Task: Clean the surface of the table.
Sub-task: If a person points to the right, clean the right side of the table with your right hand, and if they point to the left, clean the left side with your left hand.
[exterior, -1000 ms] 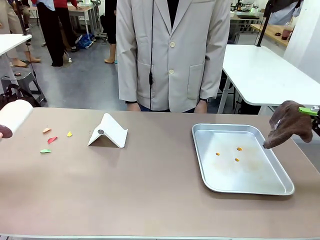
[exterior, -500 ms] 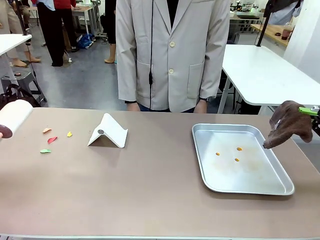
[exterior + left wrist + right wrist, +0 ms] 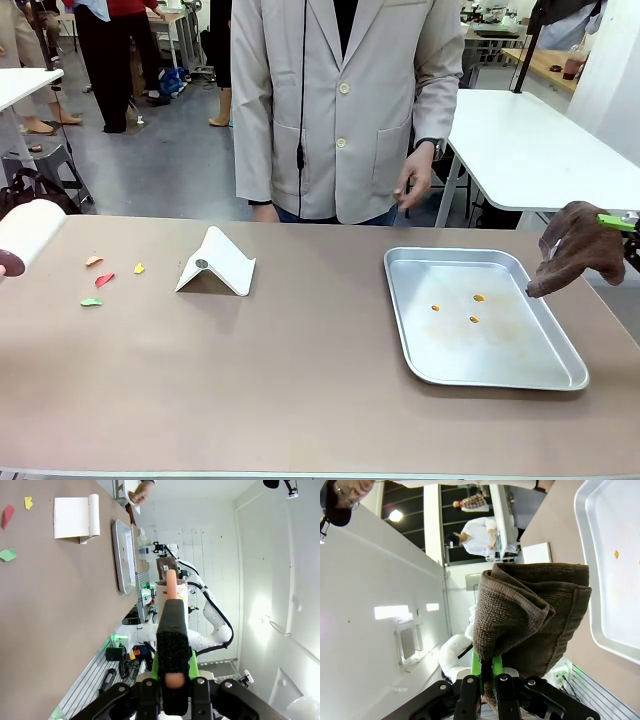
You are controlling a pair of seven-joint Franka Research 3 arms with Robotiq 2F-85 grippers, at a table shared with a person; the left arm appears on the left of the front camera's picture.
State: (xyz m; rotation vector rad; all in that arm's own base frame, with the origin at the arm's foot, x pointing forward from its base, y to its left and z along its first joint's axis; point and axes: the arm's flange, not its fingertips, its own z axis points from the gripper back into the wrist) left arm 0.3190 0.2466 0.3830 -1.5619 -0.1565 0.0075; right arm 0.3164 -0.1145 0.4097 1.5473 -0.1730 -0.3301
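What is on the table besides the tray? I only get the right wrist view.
Observer: Four little scraps lie near the table's left end, far from the tray.
Operator: What colours are they?
Observer: Orange, red, yellow and green.
Operator: What is my left tool doing?
Observer: The left tool is shut on a white roll, close to the scraps.
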